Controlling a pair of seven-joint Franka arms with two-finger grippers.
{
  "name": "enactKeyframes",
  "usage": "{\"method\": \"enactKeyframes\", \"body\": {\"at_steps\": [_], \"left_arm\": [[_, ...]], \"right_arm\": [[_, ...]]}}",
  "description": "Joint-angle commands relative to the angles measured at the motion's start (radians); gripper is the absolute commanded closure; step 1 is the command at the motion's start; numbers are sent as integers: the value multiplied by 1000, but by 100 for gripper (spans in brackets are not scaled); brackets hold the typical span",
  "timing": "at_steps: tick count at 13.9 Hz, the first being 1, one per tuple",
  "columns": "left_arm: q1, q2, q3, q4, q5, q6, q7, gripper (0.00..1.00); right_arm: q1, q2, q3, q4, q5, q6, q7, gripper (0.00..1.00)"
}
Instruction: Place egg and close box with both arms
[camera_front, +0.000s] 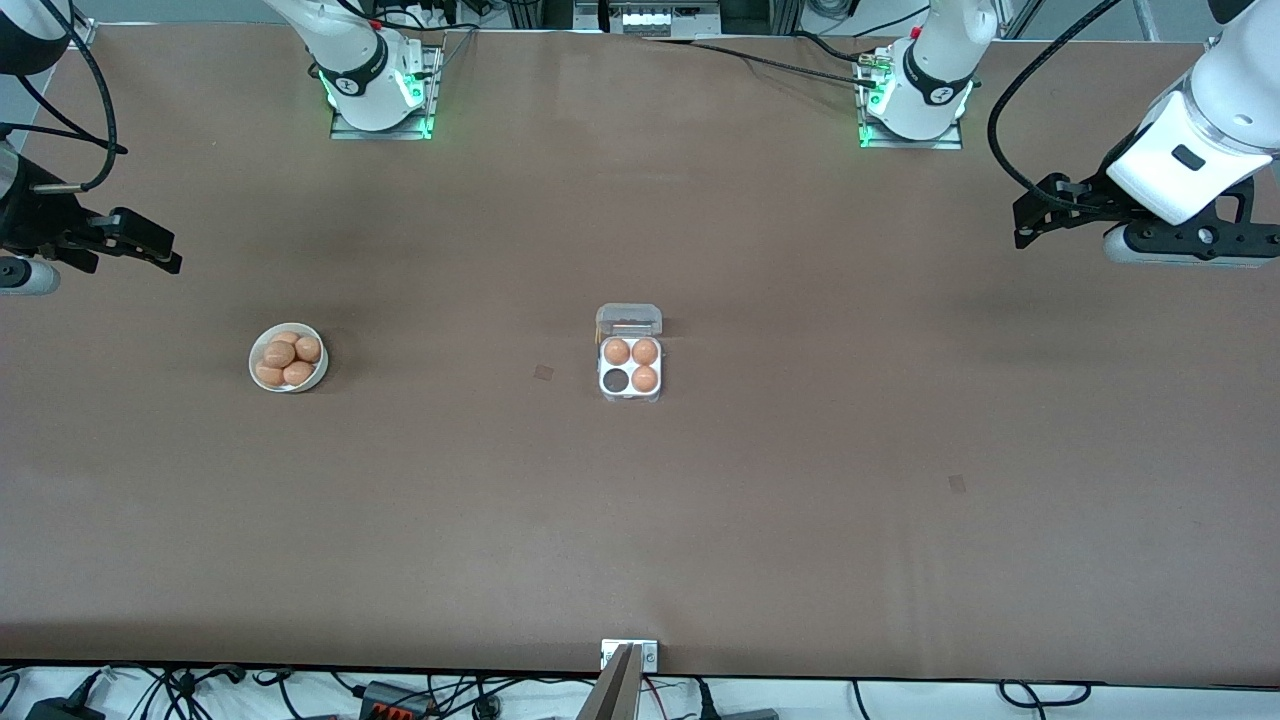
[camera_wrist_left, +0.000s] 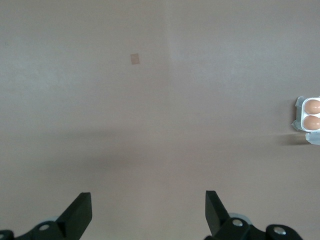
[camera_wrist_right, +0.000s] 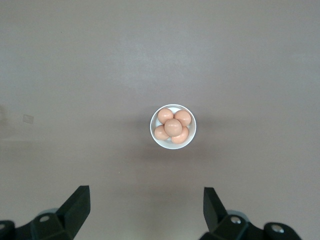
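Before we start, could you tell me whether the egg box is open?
Open: the box has its clear lid raised, three cells filled, one empty.

No readable text, labels, numbers or signs anywhere in the three views.

Small marks sit on the black bands of the two arm bases at the top of the table (camera_front: 640, 520), but they are too small to make out as letters or a brand; the egg box (camera_front: 631, 367), the white bowl (camera_front: 288, 357) of eggs and the brown tabletop carry no print that can be read.
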Motion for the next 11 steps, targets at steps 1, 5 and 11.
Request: {"method": "enactKeyframes", "body": {"at_steps": [1,5,11], "left_arm": [[7,-11,-8,7,1,-9,-10,0],[7,-12,-8,7,3,-11,-10,0],[7,-3,-6,19,5,38,-10,0]], "right_arm": [[0,-18,6,-9,-10,-8,18,0],[-3,-12,6,-3,-7,-4,18,0],[-11,80,5,3,-15,6,4,0]]}}
